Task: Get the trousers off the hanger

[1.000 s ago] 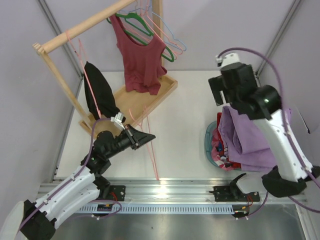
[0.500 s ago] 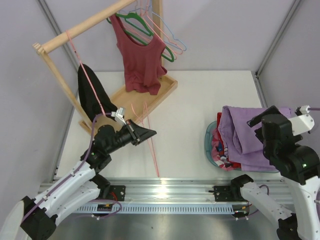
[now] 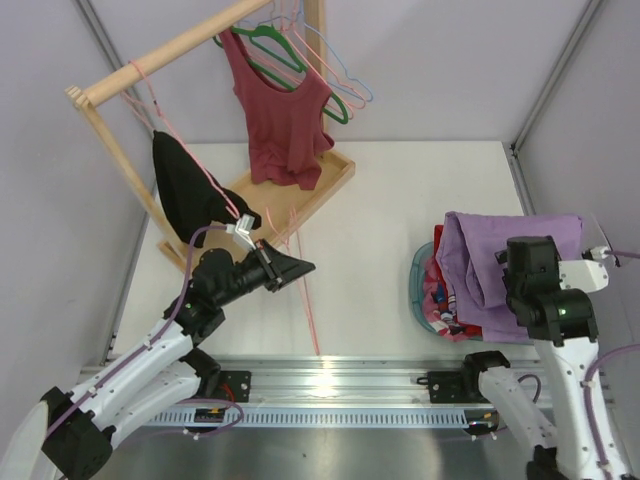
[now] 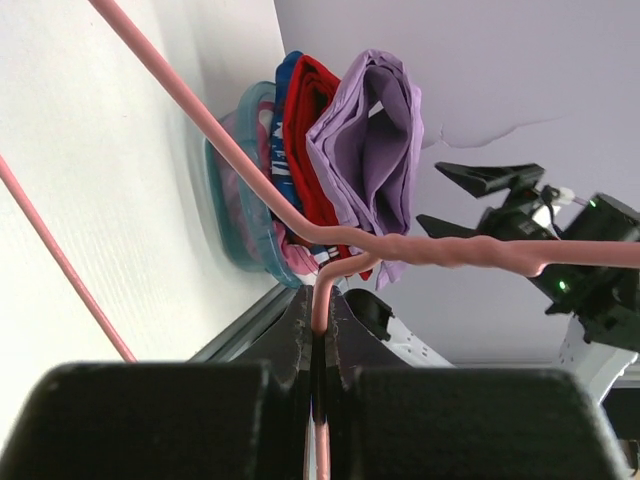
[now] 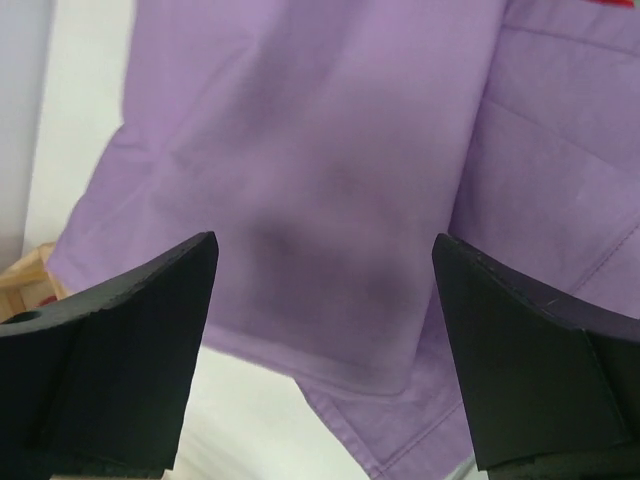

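Note:
The lilac trousers (image 3: 478, 262) lie folded on top of the clothes in the basket at the right, off the hanger. They fill the right wrist view (image 5: 330, 150) and show in the left wrist view (image 4: 370, 130). My left gripper (image 3: 288, 268) is shut on the neck of the thin pale pink hanger (image 3: 309, 312), which is bare; the wire sits pinched between the jaws (image 4: 318, 300) and its frame (image 4: 440, 250) crosses that view. My right gripper (image 3: 526, 268) hovers just above the trousers, open and empty (image 5: 325, 330).
A teal basket (image 3: 416, 285) holds red and patterned clothes under the trousers. A wooden rack (image 3: 180, 45) at back left carries a maroon top (image 3: 285, 120) on a green hanger (image 3: 290, 55), a black garment (image 3: 190, 195) and a light blue hanger (image 3: 355, 85).
My right arm has swung from high over the table back down to the right, ending just over the trousers. The left gripper keeps its grip on the hanger; the black garment has swung slightly.

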Controlling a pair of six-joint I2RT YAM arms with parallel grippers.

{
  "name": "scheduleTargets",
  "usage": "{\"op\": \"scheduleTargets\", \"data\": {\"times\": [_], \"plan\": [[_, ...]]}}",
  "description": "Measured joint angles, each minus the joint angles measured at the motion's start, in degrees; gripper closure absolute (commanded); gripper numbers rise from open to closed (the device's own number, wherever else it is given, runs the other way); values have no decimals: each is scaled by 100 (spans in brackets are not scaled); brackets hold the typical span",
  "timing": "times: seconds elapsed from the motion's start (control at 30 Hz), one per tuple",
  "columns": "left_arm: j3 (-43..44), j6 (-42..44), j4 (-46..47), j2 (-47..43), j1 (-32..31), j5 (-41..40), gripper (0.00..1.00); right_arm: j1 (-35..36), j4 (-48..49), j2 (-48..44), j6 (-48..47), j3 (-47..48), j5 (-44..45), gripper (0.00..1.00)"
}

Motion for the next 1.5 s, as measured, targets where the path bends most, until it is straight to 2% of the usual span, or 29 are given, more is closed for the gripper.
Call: {"op": "scheduleTargets", "data": {"times": [0.23, 0.37, 0.53, 0.8, 1.0, 1.13, 1.4, 1.5], "plan": [[0, -2, -2, -31, -66, 0, 100, -3003, 907, 264, -1226, -155, -1917, 1], [0, -42, -2, -33, -70, 0, 100, -4216, 1051, 232, -1746, -81, -2922, 1], [0, -44, -9, -35, -72, 0, 100, -4476, 1117, -286, -1788, -682, -3952, 5], [0, -74, -37, -98, -83, -4, 100, -4553, 1257, -455, -1755, -1008, -4553, 9], [0, -96, -46, -118, -87, -4, 100, -4555, 1320, -533, -1722, -1235, -4597, 7], [0, -103, -44, -131, -114, -4, 100, -4555, 1333, -568, -1703, -1311, -4581, 1], [0, -109, -42, -131, -184, -15, 100, -4555, 1158, -608, -1858, -1285, -4266, 1], [0, -111, -42, -131, -201, -17, 100, -4555, 1145, -719, -1873, -1314, -4207, 7]]}}
